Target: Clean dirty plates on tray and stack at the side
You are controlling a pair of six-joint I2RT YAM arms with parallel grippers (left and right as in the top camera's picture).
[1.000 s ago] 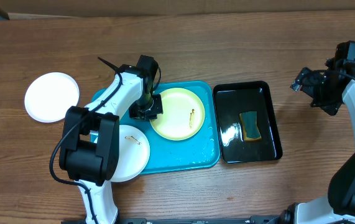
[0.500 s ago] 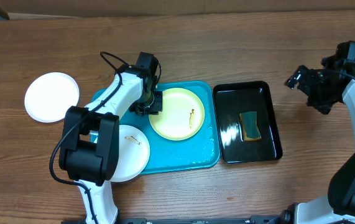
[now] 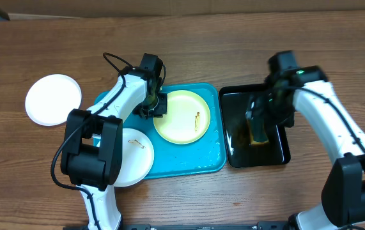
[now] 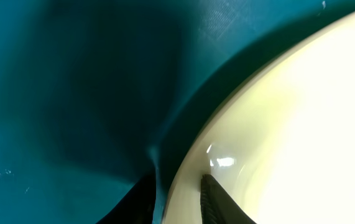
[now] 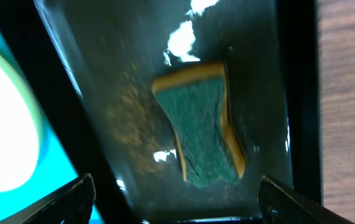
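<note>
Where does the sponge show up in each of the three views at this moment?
Overhead: sponge at right of centre, in the black tray, partly under the right gripper.
Left wrist: not in it.
Right wrist: sponge at centre.
Shared landmark: pale yellow-green plate.

Left hand (image 4: 176,198) pinched, right hand (image 5: 176,200) wide.

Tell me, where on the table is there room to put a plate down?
The wood table is bare behind both trays and in front of the black tray. The turquoise tray is crowded: pale yellow-green plate, white plate, left gripper.
</note>
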